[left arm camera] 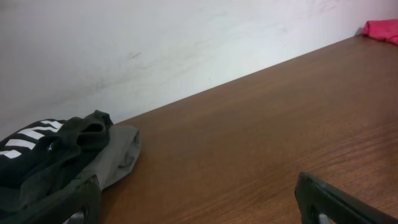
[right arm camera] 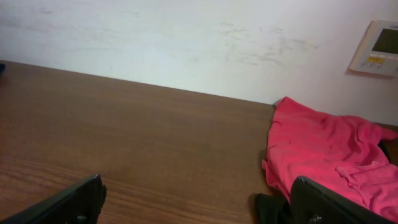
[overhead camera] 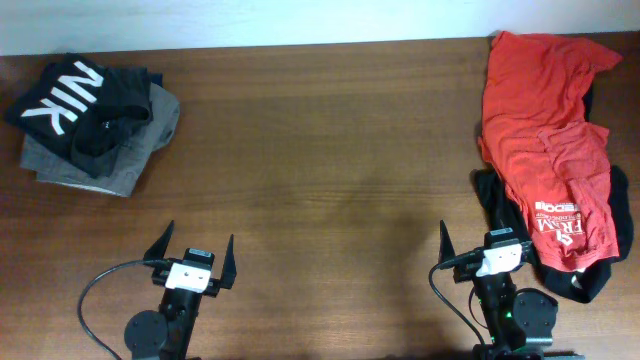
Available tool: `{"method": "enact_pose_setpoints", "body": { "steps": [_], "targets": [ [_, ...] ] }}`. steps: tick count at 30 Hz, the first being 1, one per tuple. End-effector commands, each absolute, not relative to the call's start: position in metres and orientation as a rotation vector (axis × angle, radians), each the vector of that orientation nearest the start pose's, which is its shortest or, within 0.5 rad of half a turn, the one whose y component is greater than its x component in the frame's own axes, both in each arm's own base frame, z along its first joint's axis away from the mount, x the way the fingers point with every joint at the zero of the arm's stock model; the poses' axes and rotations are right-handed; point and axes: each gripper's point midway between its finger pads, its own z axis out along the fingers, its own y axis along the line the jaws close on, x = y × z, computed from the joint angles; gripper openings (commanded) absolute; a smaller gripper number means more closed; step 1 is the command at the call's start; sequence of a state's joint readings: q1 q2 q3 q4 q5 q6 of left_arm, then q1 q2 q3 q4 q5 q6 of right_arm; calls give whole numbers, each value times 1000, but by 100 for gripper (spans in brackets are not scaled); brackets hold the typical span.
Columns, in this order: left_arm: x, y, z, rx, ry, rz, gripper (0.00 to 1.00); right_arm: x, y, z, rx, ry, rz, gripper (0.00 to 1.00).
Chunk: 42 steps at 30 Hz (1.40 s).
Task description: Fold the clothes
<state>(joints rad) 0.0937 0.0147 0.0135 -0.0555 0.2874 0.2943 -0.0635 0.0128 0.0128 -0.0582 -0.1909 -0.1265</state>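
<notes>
A red-orange T-shirt [overhead camera: 543, 130] with white lettering lies crumpled at the table's right side, on top of a black garment [overhead camera: 600, 272] that shows at its edges. The shirt also shows in the right wrist view [right arm camera: 323, 149] and at the far right of the left wrist view [left arm camera: 382, 28]. My right gripper [overhead camera: 484, 238] is open and empty at the front right, its right finger next to the clothes. My left gripper [overhead camera: 198, 247] is open and empty at the front left, over bare wood.
A folded black top with white "NIK" letters [overhead camera: 75, 100] lies on a grey garment [overhead camera: 130, 155] at the back left; both show in the left wrist view [left arm camera: 37, 149]. A white wall runs behind the table, with a wall panel [right arm camera: 376, 46].
</notes>
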Motion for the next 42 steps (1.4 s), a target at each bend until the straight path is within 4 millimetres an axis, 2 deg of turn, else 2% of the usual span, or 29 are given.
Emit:
{"method": "enact_pose_setpoints", "body": {
  "steps": [1,35,42],
  "targets": [
    [243,-25,162,367,1585,62,99,245,16,160,-182,1621,12,99],
    [243,-26,164,369,1578,61,99,245,16,160,-183,1621,11,99],
    [243,-28,169,327,1565,4,99,245,17,161,-186,1615,14,99]
  ]
}}
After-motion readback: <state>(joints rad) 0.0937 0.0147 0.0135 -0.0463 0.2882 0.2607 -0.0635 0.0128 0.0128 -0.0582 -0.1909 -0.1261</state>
